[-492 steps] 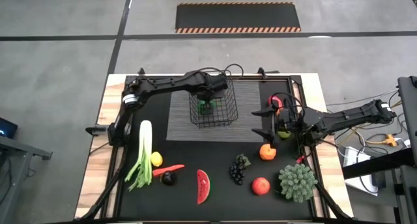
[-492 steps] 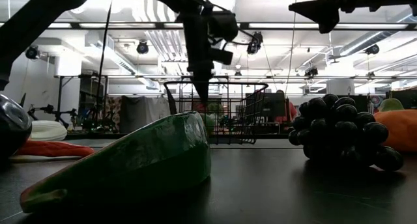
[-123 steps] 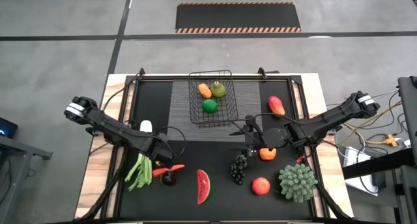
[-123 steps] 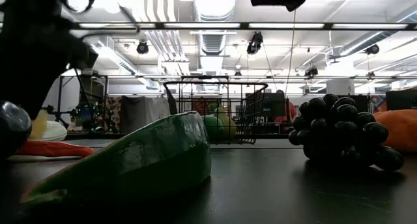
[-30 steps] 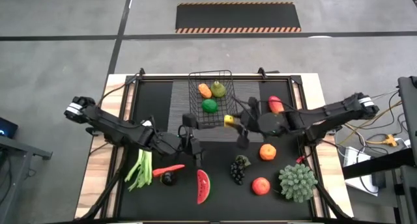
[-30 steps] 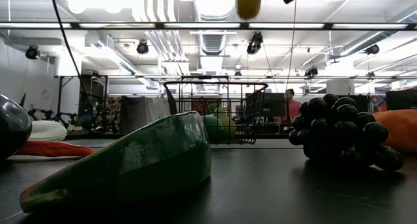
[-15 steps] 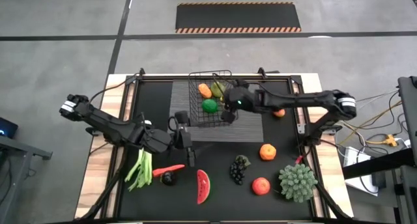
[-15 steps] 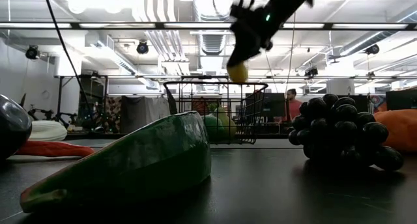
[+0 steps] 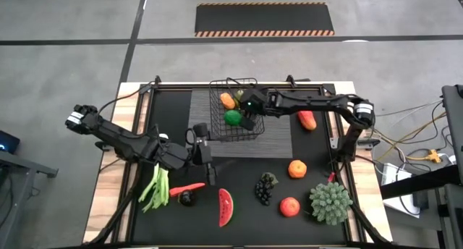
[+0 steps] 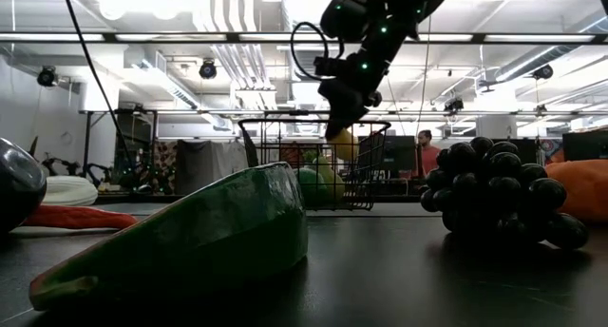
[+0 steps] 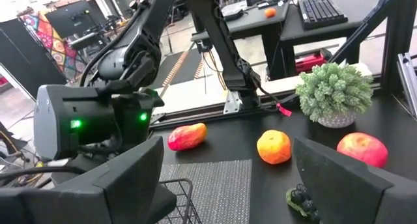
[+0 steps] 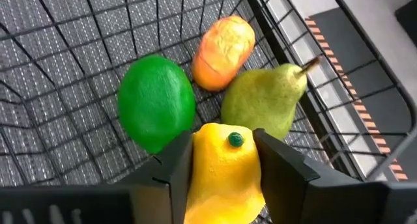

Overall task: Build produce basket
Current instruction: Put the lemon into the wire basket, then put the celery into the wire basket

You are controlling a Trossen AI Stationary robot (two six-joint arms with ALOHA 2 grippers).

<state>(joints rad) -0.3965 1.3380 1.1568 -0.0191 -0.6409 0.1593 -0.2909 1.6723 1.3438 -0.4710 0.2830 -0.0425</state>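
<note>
The black wire basket [image 9: 236,137] stands on the grey ribbed mat [image 9: 275,133] at the table's far middle. On its floor lie a lime [image 12: 156,110], an orange fruit [image 12: 225,42] and a green pear [image 12: 267,100]. My right gripper [image 9: 247,110] reaches into the basket's top from the right, shut on a yellow lemon [image 12: 225,175]. My left gripper [image 9: 205,156] hovers open in front of the mat's near left corner, holding nothing. My right gripper pinches the lemon's two sides [image 12: 199,168] between its two fingers, coming from above and slanting down into the basket. The lemon's end with the green dot [image 12: 235,140] points away from the wrist. It hangs [image 10: 343,143] just below the basket's rim, clear of the basket's floor.
Along the near half lie a leek [image 9: 155,187], a red chili [image 9: 190,186], a dark fruit [image 9: 186,198], a watermelon slice [image 9: 226,207], grapes [image 9: 265,187], an orange [image 9: 296,169] and an apple [image 9: 289,206]. A green spiky plant [image 9: 330,202] stands near right; a red-orange fruit [image 9: 307,119] lies beside the mat.
My right gripper has carried the lemon from in front of the basket's right side toward the far edge and the left, over the basket's rim. It has then come down, so the lemon now hangs inside the basket's top.
</note>
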